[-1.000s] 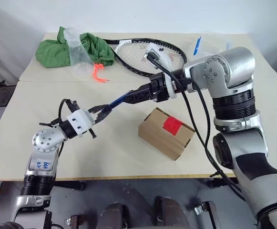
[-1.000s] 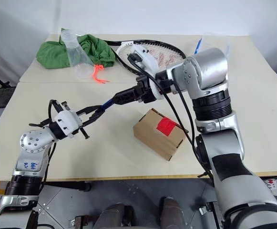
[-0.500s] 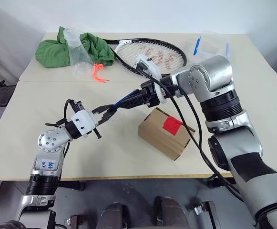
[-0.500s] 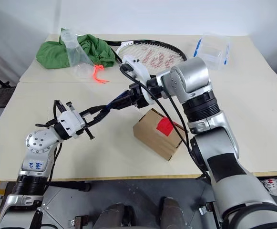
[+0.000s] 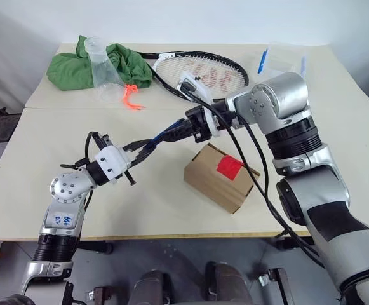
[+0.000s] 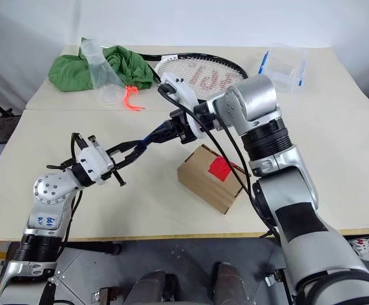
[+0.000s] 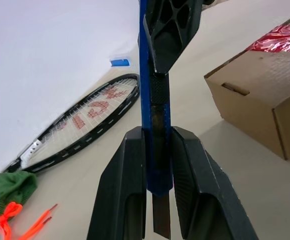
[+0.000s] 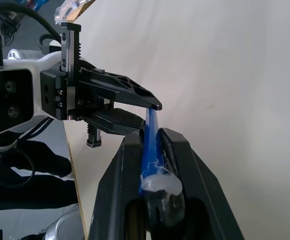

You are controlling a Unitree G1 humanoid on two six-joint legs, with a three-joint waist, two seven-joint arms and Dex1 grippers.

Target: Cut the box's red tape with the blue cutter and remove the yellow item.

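The blue cutter point(image 5: 159, 137) hangs in the air over the table, held at both ends. My left gripper point(image 5: 145, 149) is shut on its near end, and in the left wrist view my left gripper point(image 7: 157, 131) has both fingers pressed against the blue cutter point(image 7: 154, 105). My right gripper point(image 5: 173, 132) is shut on the other end, as the right wrist view shows with my right gripper point(image 8: 151, 134) around the blue cutter point(image 8: 149, 125). The box point(image 5: 221, 178) lies closed on the table just right of the cutter, with the red tape point(image 5: 230, 166) on top. The yellow item is out of view.
At the back lie a tennis racket point(image 5: 200, 68), a green cloth point(image 5: 70, 68), a clear plastic cup point(image 5: 103, 71) and an orange cord point(image 5: 131, 97). A clear container with blue clips point(image 5: 279, 58) stands at the back right. The table's front edge point(image 5: 171, 236) runs near the box.
My right gripper's fingers have shut on the cutter's far end and its arm has swung slightly left. The left gripper keeps its hold in place.
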